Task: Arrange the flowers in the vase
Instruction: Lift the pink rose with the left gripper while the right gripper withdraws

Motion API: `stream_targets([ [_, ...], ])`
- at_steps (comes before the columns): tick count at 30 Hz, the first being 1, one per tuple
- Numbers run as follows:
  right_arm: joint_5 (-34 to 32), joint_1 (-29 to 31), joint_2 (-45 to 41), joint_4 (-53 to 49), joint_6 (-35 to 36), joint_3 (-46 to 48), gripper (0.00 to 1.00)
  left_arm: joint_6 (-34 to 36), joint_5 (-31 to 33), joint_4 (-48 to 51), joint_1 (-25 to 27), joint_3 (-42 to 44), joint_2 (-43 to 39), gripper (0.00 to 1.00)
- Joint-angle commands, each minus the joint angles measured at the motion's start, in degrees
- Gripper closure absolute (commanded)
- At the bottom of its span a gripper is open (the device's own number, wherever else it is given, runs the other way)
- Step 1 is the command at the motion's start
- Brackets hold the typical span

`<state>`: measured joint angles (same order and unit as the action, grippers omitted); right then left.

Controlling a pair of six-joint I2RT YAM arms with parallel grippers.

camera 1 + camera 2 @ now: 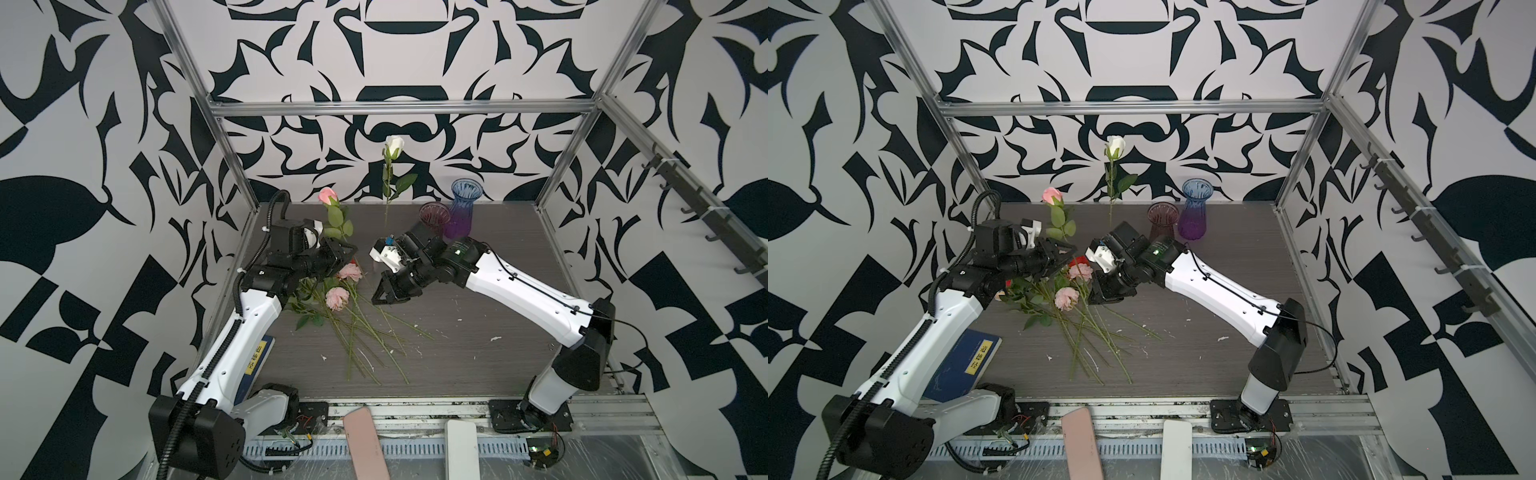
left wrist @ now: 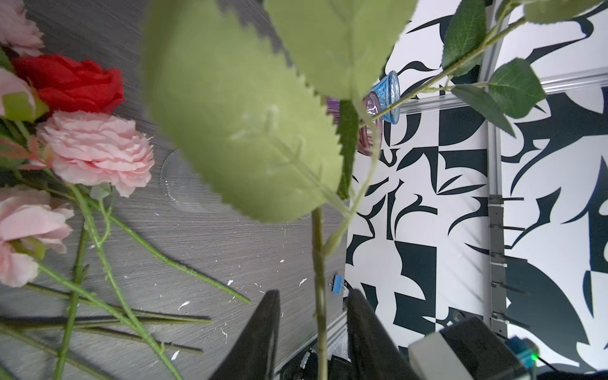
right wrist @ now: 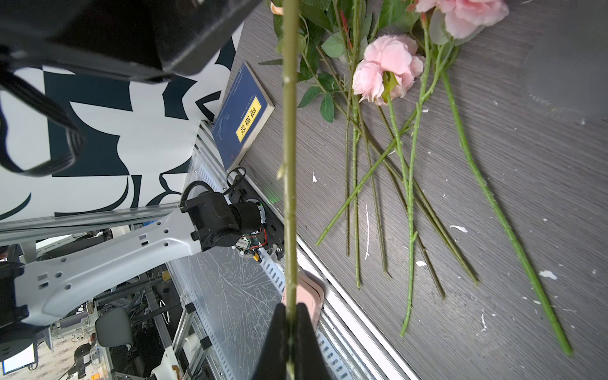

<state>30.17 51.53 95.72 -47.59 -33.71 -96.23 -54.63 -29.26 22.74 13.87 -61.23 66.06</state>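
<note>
Left claw [image 2: 314, 296]: spread. Its jaws stand on either side of the pink rose's stem, and the left wrist view shows a gap on each side, so it is not pinching.
Pink rose [image 1: 327, 195]: upright with the bloom on top, over the far left of the worktop [image 1: 478, 353]. What keeps it standing cannot be told.
Right claw [image 3: 291, 306]: pressed together on a rose's stem.
White rose [image 1: 394, 144]: upright over the middle of the worktop, its bloom well above both arms. The stem's long axis is near vertical.
Loose flowers [image 1: 336, 298]: pink ruffled blooms and a red one lie on the worktop between the arms. Their stems fan toward the near edge.
Vases: a blue-and-purple vase [image 1: 463, 208] and a smaller pink vase [image 1: 434, 216] stand just beside each other at the far edge, right of centre. Both look empty.
Deciding relation: the vases lie beyond the right claw and to its right, so the right arm is nearer.
Likely next: probably close the left claw on the pink rose's stem.
</note>
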Motion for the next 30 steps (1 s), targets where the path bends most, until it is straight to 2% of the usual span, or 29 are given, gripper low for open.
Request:
stream_targets([
  [1, -0.71, 0.35, -1.45, 3.05, -1.00, -0.19, 1.00, -0.87, -1.52, -2.91, -0.16, 0.85, 0.12, 0.70],
  [4, -1.17, 0.33, -2.11, 3.78, -1.24, 0.94, 1.00, -1.24, -1.80, -3.88, -0.16, 0.90, 0.55, 0.86],
  [6, -1.00, 0.33, -2.21, 3.83, -1.19, 0.83, 1.00, -1.69, -2.18, -4.65, -0.16, 0.59, 1.12, 1.00],
  [12, -2.18, -0.24, -1.86, 1.26, 0.85, -1.18, 1.00, -1.36, -1.57, -5.61, -0.15, -1.37, 2.61, 1.00],
  [13, -2.60, -0.29, -1.92, 0.68, 1.28, -1.55, 0.97, -1.35, -1.54, -5.76, -0.20, -1.75, 2.79, 1.00],
  [15, -4.19, -0.38, -2.19, -0.70, 2.40, -2.48, 0.68, -1.14, -1.44, -5.92, -0.23, -2.84, 3.43, 1.00],
  [16, -5.45, -0.46, -2.48, -1.45, 3.03, -2.88, 0.58, -1.00, -1.44, -5.90, -0.28, -3.37, 3.75, 1.00],
  [17, -6.84, -0.74, -2.92, -2.03, 3.70, -3.19, 0.53, -0.75, -1.14, -5.75, -0.31, -4.00, 4.02, 1.00],
  [22, -13.86, -3.71, -7.26, -3.45, 5.00, -3.40, 0.52, -1.17, 1.06, -6.54, -0.33, -7.61, 5.93, 1.00],
  [30, -32.55, -9.52, -21.39, -2.87, 5.41, 4.79, 0.55, -1.37, 6.89, -11.66, -0.33, -12.99, 9.73, 1.00],
])
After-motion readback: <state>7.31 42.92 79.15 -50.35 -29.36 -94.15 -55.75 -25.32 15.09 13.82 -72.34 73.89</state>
